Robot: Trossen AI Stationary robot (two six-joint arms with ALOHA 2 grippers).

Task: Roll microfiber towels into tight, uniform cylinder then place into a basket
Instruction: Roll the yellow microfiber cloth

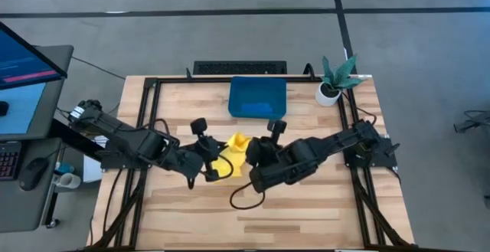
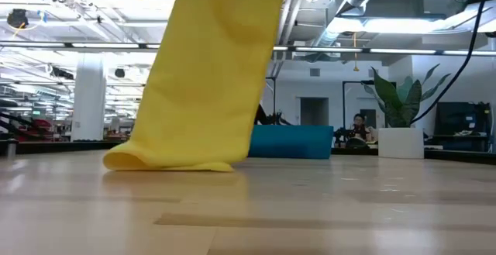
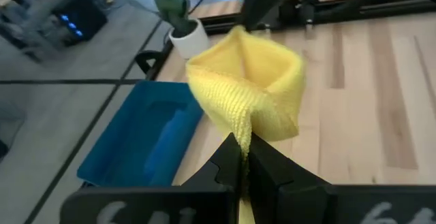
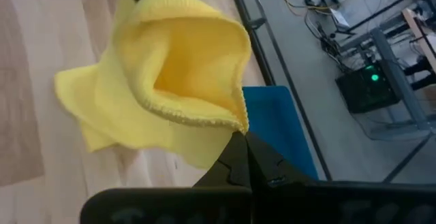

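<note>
Yellow towel (image 1: 232, 157) hangs between our two grippers over the middle of the table (image 1: 306, 214), its lower edge touching the wood, as the low view shows. Our left gripper (image 3: 243, 157) is clamped shut on one edge of the cloth, and our right gripper (image 4: 243, 142) is clamped shut on another edge, so the cloth bells open between them like a loose cone. It is lifted and bunched, not flat and not rolled; we judge the rolling has not really begun on this one.

What matters for the next move is that the basket (image 1: 257, 97) lies beyond the towel, toward the far edge of the table and well apart from it. Something blue seems to lie inside it, perhaps the blue towel, though we cannot tell for sure. Both arms sit about equally near the basket, the left coming in from the left side and the right from the right.

For room, the near half of the table is bare wood, so we judge that the better place to spread the cloth and roll it. The potted plant (image 1: 334, 80) stands just beside the basket's right end, and a dark frame (image 1: 145, 114) rims the table; both would crowd a wide swing there.
</note>
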